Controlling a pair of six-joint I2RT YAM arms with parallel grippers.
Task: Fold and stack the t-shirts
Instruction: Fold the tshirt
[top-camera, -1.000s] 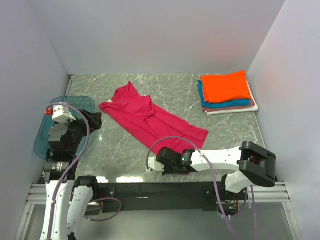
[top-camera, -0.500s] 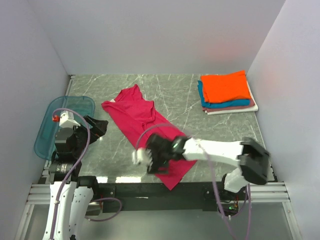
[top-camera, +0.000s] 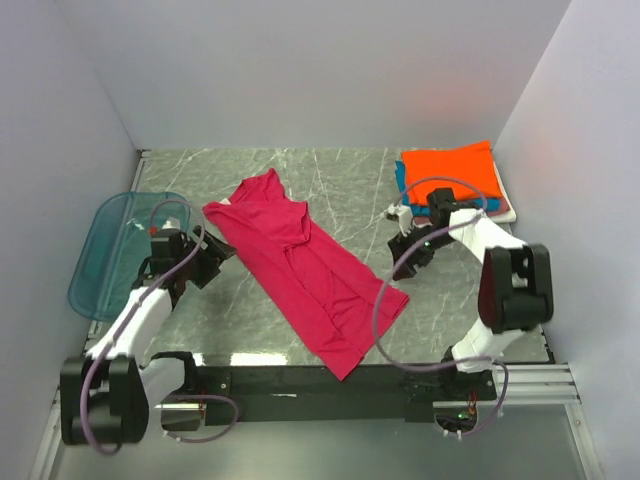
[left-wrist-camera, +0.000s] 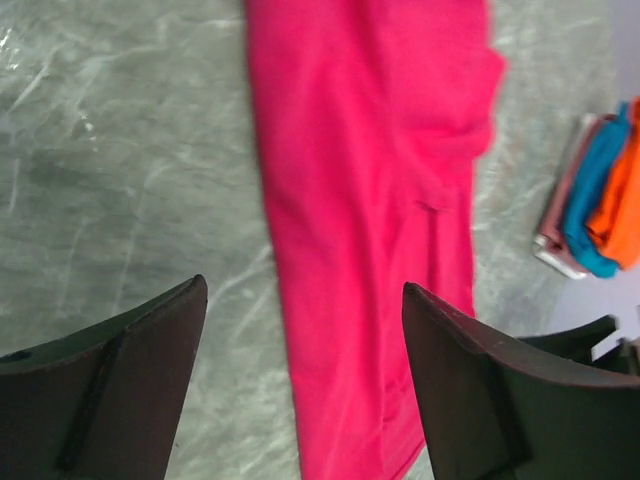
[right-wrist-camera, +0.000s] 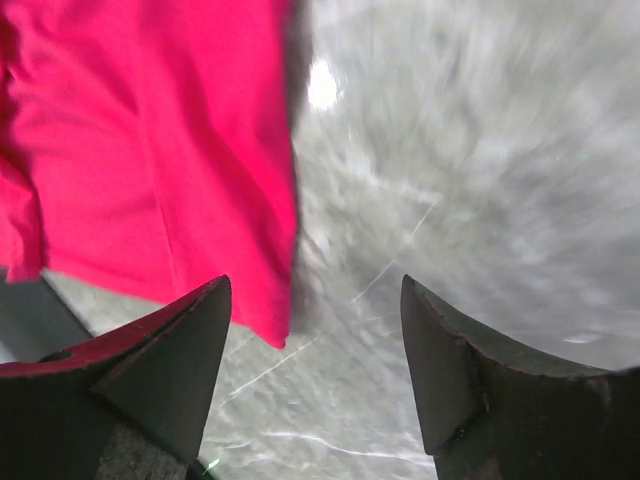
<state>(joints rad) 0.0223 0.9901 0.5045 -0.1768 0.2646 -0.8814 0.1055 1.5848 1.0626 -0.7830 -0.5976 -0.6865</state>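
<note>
magenta t-shirt (top-camera: 305, 270) centre, corner over bottom edge of table (top-camera: 455, 300) | open room either side | left gripper (top-camera: 207, 262), right gripper (top-camera: 402, 240): jaws wide, empty

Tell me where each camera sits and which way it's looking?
Top external: high behind the arms, looking down at the table, magenta shirt, folded stack, tray; both arms show, left gripper and right gripper.
Left wrist: on the left arm, looking across the shirt toward the stack; its fingers show.
Right wrist: on the right arm, looking down at the shirt's edge and table; its fingers show.
Shared: all three see the magenta shirt.
</note>
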